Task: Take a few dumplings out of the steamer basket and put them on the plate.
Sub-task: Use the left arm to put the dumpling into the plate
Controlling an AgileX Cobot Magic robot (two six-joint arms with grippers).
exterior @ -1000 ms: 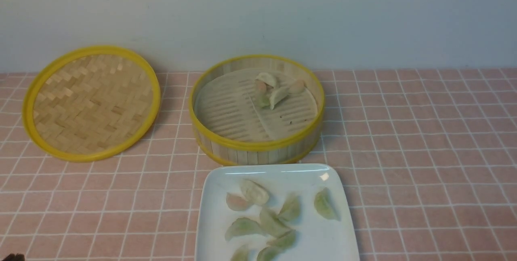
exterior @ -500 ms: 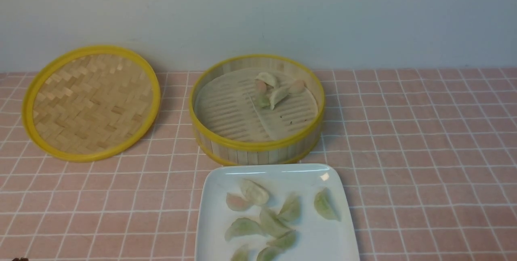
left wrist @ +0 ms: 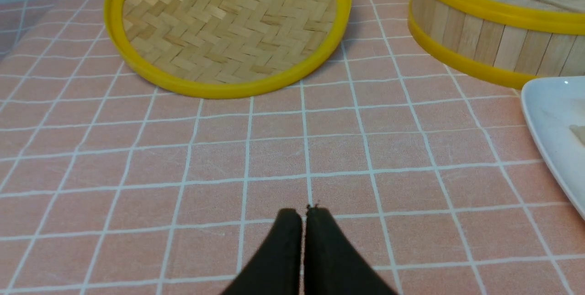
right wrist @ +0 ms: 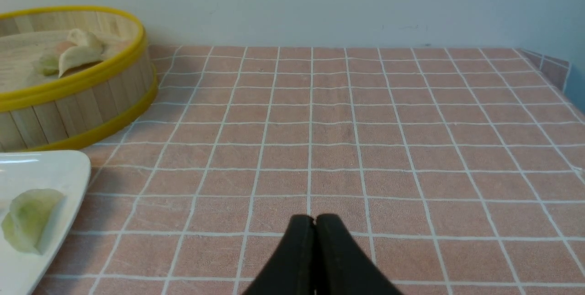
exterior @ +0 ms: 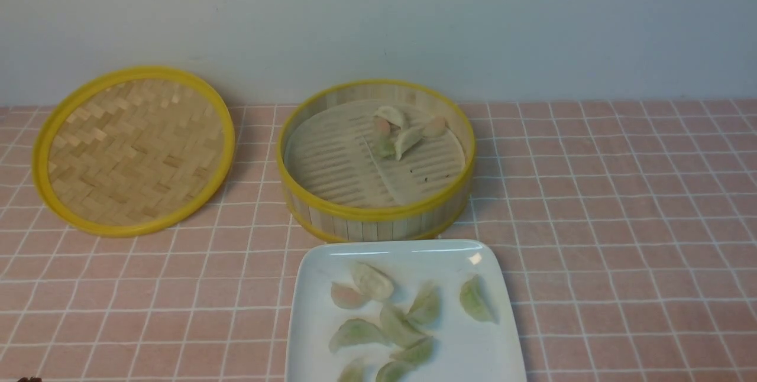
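the woven lid (exterior: 135,150) leans against the wall at the far left of the pink tiled worktop (exterior: 621,222). nearer than it, the left gripper (left wrist: 304,213) hangs low over bare tiles with its black fingers pressed together and nothing between them; the lid sits beyond it, and the steamer basket (exterior: 377,216) and the plate (exterior: 390,255) are well off to its right. in the middle, the basket holds a small cluster of dumplings (exterior: 402,130) toward its far side. just in front of the basket, the plate carries more dumplings (exterior: 390,320) scattered across it. to the right, the right gripper (right wrist: 315,222) hangs over open tiles, fingers likewise closed and empty, with the basket and plate well apart to its left.
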